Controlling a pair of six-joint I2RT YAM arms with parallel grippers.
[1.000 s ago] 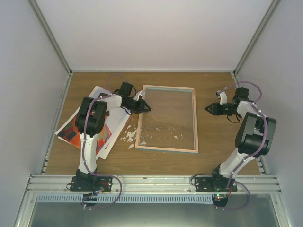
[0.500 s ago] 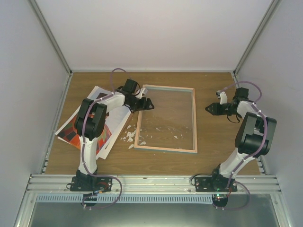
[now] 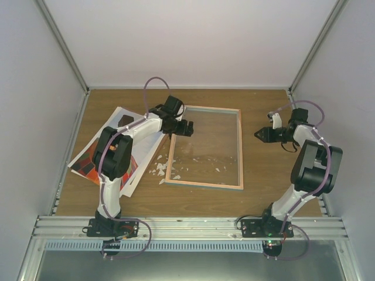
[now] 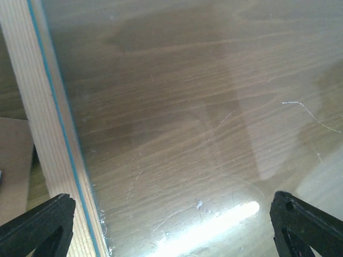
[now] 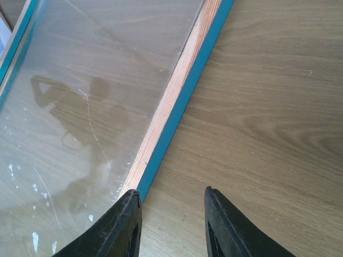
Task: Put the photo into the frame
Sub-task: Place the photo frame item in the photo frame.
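The frame [image 3: 241, 149] lies flat in the middle of the table, glass up, with its light wood edge and thin teal line [image 4: 48, 134] showing in the left wrist view. My left gripper [image 3: 184, 126] hovers over the glass by the frame's left edge, open wide, with only glass between the fingertips [image 4: 37, 225]. The photo [image 3: 88, 159], orange-red stripes on white paper, lies at the left, partly under my left arm. My right gripper [image 3: 258, 134] stands to the right of the frame's teal edge [image 5: 177, 101], fingers [image 5: 120, 225] apart and holding nothing.
White sheets [image 3: 120, 114] lie around the photo, and a brown board [image 4: 13, 160] shows beside the frame's left edge. Small white scraps [image 3: 158, 170] are scattered by the frame's near left side and on the glass. Cage walls close in the table.
My left gripper has opened wide, risen a little and turned, over the glass by the frame's left edge. The frame's near end has slid slightly left. The right arm is still.
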